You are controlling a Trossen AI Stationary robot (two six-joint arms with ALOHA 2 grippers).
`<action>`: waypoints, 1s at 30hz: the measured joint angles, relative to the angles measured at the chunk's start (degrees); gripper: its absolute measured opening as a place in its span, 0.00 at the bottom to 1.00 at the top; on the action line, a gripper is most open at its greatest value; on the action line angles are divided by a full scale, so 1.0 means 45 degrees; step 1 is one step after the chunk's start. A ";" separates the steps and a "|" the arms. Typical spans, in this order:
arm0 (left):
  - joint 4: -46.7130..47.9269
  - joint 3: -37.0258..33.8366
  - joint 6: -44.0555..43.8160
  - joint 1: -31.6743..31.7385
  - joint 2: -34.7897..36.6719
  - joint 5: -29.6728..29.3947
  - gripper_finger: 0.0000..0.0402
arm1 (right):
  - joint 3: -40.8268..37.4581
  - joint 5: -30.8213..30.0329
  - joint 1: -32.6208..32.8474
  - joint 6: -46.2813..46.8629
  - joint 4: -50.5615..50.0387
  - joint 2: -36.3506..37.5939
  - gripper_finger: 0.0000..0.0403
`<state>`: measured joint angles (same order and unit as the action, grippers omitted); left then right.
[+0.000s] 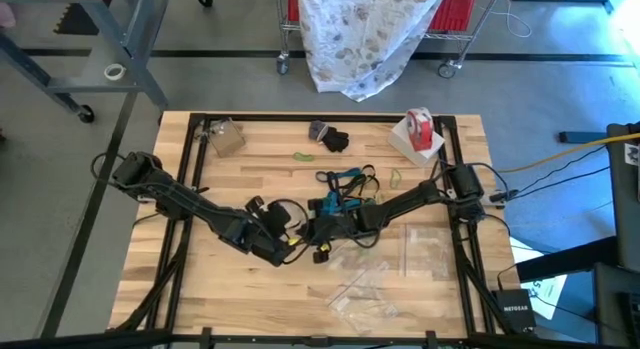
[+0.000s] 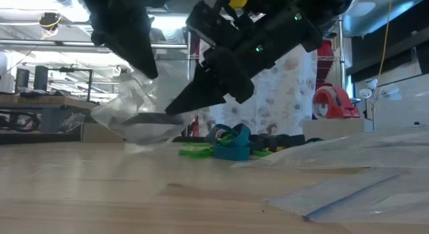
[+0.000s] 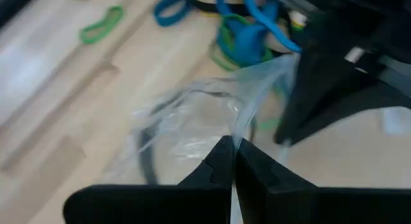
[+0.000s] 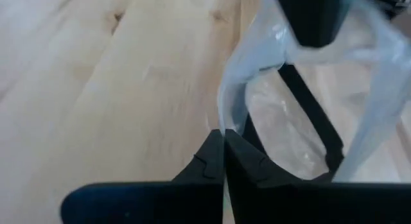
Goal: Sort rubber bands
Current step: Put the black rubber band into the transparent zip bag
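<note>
- Both jaws pinched fully together, each on an edge of the same clear plastic bag (image 3: 192, 121) — left gripper (image 3: 232, 161) clamps one rim, right gripper (image 4: 223, 153) clamps the opposite rim.
- Bag hangs between the two grippers just above the wooden table (image 1: 240, 169), mouth pulled apart; a black rubber band (image 4: 314, 115) shows through the film inside it.
- High view: the two grippers meet near table centre, left gripper (image 1: 290, 239) beside right gripper (image 1: 322, 229).
- Rubber bands pile (image 1: 345, 181) — teal-blue, green, black, tangled — lies on the table just beyond the grippers.
- Single green rubber band (image 1: 303, 156) lies apart from the pile, toward the far edge.
- Spare clear bags (image 1: 365, 294) lie flat on the near side of the table.
- Red-and-white tape roll (image 1: 420, 129) sits at the far right corner.
</note>
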<state>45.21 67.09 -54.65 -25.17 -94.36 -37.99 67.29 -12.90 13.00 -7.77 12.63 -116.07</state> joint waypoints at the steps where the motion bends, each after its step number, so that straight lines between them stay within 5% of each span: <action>1: 0.0015 0.0000 0.0027 0.0001 0.0008 0.0137 0.00 | 0.0000 0.0008 0.0007 0.0005 0.0139 0.0000 0.00; 14: -0.0278 0.0675 0.1686 0.0199 0.0135 0.1042 0.27 | 0.0000 -0.0017 -0.0002 0.0005 0.0448 0.0000 0.00; 26: -0.0752 0.0140 0.5389 0.0801 -0.0257 0.1001 0.29 | 0.0005 0.0003 0.0003 0.0001 0.0552 -0.0087 0.00; 30: -0.0729 0.0131 0.7031 0.0840 -0.0259 0.0003 0.29 | 0.0005 0.0008 0.0003 0.0000 0.0557 -0.0087 0.00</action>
<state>41.93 67.68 -23.01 -21.39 -95.53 -37.97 67.31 -12.86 13.02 -7.77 15.14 -116.46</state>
